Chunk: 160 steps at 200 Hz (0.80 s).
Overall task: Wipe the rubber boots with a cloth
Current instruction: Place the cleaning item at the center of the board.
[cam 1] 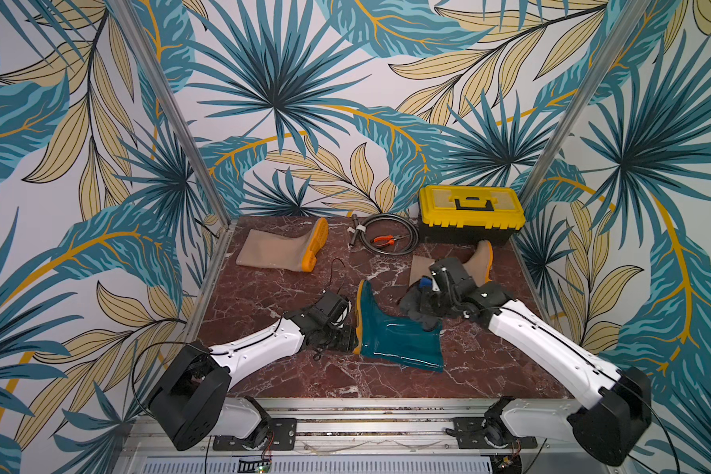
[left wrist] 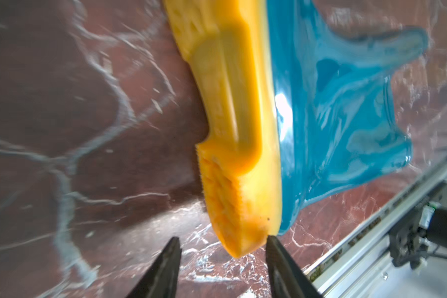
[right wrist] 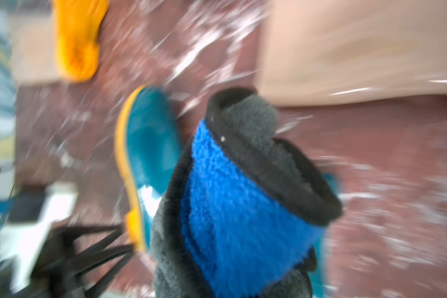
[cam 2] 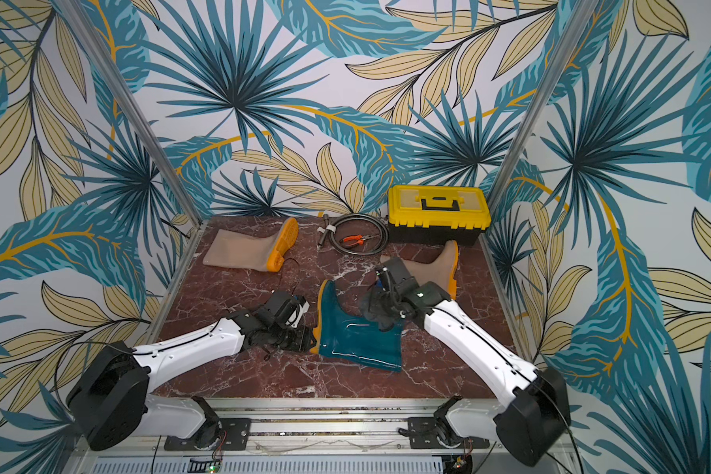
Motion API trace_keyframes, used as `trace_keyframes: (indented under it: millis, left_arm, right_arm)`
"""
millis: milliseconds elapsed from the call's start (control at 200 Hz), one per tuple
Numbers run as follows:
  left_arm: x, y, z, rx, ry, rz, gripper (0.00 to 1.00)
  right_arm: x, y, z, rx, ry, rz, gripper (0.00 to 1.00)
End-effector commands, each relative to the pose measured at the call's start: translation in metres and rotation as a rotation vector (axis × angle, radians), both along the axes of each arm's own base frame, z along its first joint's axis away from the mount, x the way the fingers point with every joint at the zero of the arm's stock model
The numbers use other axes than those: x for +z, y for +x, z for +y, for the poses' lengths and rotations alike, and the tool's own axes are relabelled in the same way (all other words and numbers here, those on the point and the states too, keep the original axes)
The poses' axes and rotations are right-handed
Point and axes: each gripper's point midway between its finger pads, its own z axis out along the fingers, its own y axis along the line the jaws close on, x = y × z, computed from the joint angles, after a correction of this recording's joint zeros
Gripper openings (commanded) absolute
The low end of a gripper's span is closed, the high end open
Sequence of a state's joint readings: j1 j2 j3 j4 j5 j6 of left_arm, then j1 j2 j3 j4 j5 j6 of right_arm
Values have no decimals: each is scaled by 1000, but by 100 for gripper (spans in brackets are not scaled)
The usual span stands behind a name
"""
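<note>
Dark teal boot (cam 1: 399, 340) lies on its side mid-counter (cam 1: 345, 381), orange sole facing your left arm, shaft stretching toward your right arm; two beige boots lie further back, one (cam 1: 280, 250) at the far left, one (cam 1: 479, 256) behind the right wrist.

Your right tool (cam 1: 429, 303) is closed on the cloth (right wrist: 243, 193), a charcoal rag with a blue face, and holds it at the far edge of the teal shaft; whether it presses the rubber cannot be told. Your left tool (left wrist: 223, 240) sits low at the heel, jaws apart on either side of the sole's end, gripping nothing.

To wipe well, it seems best to brace the heel first, since glossy rubber likely slides; then draw the rag flat along the shaft in long strokes.

Right forearm reaches in from the front right, wrist bent down; left forearm runs low, nearly level.
</note>
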State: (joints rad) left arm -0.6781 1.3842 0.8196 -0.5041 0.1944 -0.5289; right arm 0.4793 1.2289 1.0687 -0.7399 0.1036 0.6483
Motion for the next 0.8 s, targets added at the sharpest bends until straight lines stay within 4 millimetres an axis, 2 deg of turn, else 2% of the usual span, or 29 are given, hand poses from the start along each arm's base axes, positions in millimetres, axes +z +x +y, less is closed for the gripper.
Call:
trace_keyframes:
  millis: [0,65,145,315,536,566,586,636,676,731,796]
  left_arm:
    - [44,23,13,-18,78,-169,62]
    - [57,29,15,-12,95,-236,63]
    - [70,33,7,-55,123,-305,63]
    - [96,21,-35,-204,156,-435,64]
    - [91,-7,-89,-418,193,-508,65]
    - [89,-11,-98,-452,194,-519,66]
    - [86,-14,-104,-474,199,-525,66]
    - [83,-20,-119,-522,209,-541,67]
    - [79,-25,-130,-559,224,-556,67]
    - [75,-31,-146,-608,236,-578,68]
    - [69,-37,-163,-656,250,-600,70]
  right_arm:
    - [-36,-42,-66,-100,-200,150,0]
    - [-43,-51,-87,-154,-223,168,0]
    - [-55,-61,-100,-199,-214,196,0]
    - [-73,-73,-124,-268,-245,241,0]
    - [-85,-77,-137,-304,-239,266,0]
    - [-87,-76,-137,-303,-232,268,8]
    - [-87,-76,-136,-303,-225,269,16]
    - [-88,-76,-133,-301,-204,273,44]
    - [-86,-75,-131,-298,-188,270,61]
    - [-81,-74,-128,-300,-165,261,74]
    - [-72,-73,-126,-302,-149,235,79]
